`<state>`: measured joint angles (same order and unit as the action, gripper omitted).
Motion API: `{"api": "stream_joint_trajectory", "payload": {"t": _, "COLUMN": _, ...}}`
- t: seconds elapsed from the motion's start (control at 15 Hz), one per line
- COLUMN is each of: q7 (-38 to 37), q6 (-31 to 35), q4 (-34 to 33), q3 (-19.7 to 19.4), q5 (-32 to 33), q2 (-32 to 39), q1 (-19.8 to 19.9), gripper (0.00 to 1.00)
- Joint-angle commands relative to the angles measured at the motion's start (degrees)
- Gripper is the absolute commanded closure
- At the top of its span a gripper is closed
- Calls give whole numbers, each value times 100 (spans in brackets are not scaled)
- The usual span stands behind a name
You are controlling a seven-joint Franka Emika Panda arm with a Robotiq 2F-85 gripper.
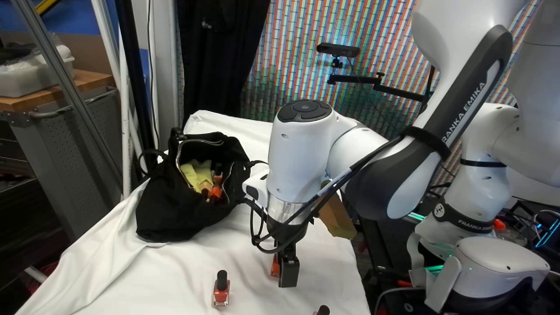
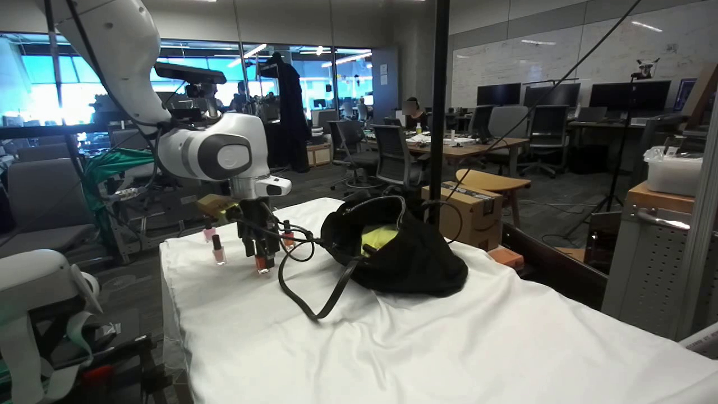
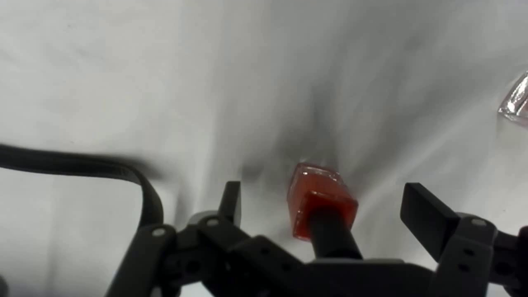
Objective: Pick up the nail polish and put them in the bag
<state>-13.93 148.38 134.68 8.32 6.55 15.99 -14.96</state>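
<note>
One white-draped table bears the black bag, gaping by the table's right-hand edge in an exterior view. Toward the far edge, the gripper, jaws spread wide and gripping nothing, straddles an upright red nail polish bottle. Three more bottles stand near; orange-red bottles show inside the bag.

One nail polish bottle is coloured red and capped in black; another bottle is tinted pale pink. The bag and gripper are coloured black, the cloth plain white. The backdrop is striped red, green, blue and white.
</note>
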Motion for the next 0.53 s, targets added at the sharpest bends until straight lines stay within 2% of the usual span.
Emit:
{"api": "stream_joint_trajectory", "payload": {"t": 0.0, "q7": -299, "q6": 304, "q4": 146, "q3": -131, "q5": 158, "q2": -88, "q1": -82, "gripper": 0}}
{"api": "stream_joint_trajectory", "payload": {"t": 0.47, "q7": -367, "q6": 475, "q4": 122, "q3": -174, "q5": 155, "q2": 48, "q1": -66, "gripper": 0}}
